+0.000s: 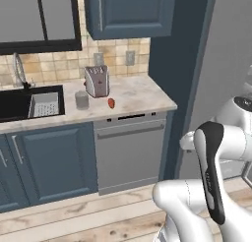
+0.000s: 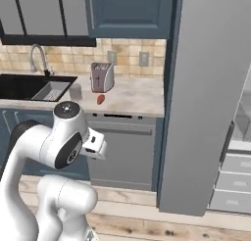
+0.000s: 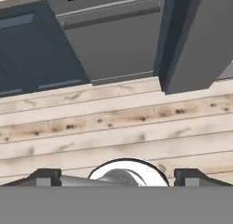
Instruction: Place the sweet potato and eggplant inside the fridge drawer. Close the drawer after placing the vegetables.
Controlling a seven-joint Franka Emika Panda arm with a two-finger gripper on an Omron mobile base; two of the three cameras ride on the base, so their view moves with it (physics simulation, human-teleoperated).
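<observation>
- Pincer (image 3: 116, 176), jaws spread wide and holding nothing, points down at the plank floor (image 3: 113, 123).
- Sweet potato (image 1: 111, 103) lies on the counter (image 1: 142, 96) above, beside the toaster (image 1: 96, 80) and a grey cup (image 1: 81, 100).
- Dishwasher (image 3: 113, 45) and a grey fridge door (image 2: 206, 103) stand ahead of the pincer.

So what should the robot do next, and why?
Probably reach toward the sweet potato on the counter beside the toaster. The gripper is open, empty and pointing down at the wooden floor, far from it.
</observation>
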